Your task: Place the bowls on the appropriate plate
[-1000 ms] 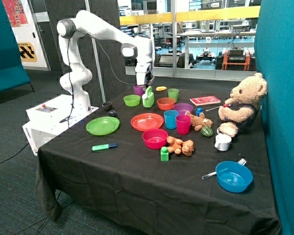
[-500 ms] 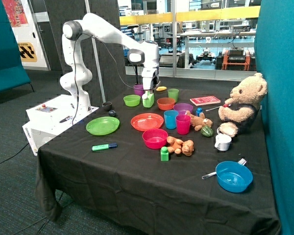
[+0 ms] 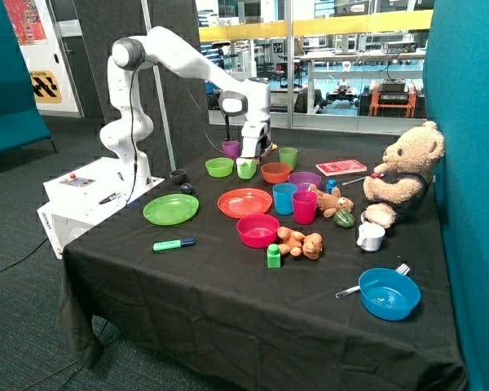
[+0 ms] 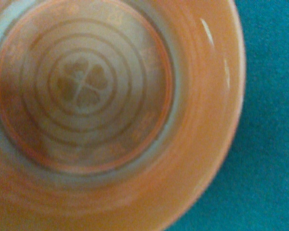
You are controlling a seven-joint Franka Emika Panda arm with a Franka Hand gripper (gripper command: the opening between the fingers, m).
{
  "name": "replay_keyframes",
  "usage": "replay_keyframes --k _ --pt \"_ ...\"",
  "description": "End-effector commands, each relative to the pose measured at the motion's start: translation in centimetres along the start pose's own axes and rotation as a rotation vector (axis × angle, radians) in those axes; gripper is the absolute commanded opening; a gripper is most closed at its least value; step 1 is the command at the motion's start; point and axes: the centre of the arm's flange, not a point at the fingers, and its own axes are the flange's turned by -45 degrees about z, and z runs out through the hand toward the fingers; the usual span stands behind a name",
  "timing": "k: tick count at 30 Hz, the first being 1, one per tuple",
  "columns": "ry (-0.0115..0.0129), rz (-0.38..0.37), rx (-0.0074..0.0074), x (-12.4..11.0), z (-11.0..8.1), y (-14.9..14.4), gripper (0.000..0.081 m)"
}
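Two bowls to deal with and neither is on a plate yet. My hand (image 3: pixel 255 152) is hanging right over the orange-red bowl (image 3: pixel 275 172), just beside the light green watering can (image 3: pixel 246 168), and honestly I can't tell if my fingers are apart or together, they just don't show. My wrist view is basically filled with the inside of that orange-red bowl (image 4: pixel 101 110), concentric rings and a little clover mark at the bottom. The lime green bowl (image 3: pixel 219 167) sits at about 9 o'clock from the orange one, on the far side of the can. The orange plate (image 3: pixel 244 203) is at roughly 7 o'clock from the orange bowl, closer to the front of the table (image 3: pixel 228 301), and the green plate (image 3: pixel 170 209) is further out at 9 o'clock from that plate. The pink bowl (image 3: pixel 257 230) is just in front of the orange plate.
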Motion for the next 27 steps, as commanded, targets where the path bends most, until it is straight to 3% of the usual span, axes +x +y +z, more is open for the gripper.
replay_keyframes --k 1,18,27 --pt "0.0010 0.024 -0.0029 1.0 1.4 -0.4 0.0594" --pt "0.0010 0.021 -0.0029 2.3 2.0 -0.8 0.0669" --pt "0.0011 0.037 -0.0029 2.7 3.1 -0.2 0.0658"
